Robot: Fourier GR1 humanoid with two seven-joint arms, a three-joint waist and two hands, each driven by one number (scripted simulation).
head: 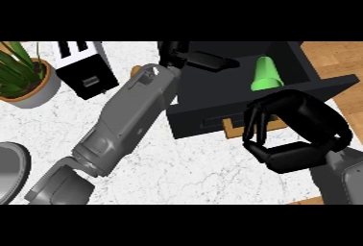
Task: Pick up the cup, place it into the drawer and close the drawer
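Note:
The green cup lies on its side inside the open black drawer, near its right wall. My right hand hovers over the drawer's front panel, just below the cup, its fingers loosely bent and their tips at the thumb, with nothing in them. My left forearm crosses the counter diagonally. My left hand is at the drawer's far left corner, fingers stretched out to the right along its edge, holding nothing.
A potted plant stands at the far left, with a black and white appliance beside it. A grey round dish shows at the left edge. The white marble counter ends at the right, where wooden floor shows.

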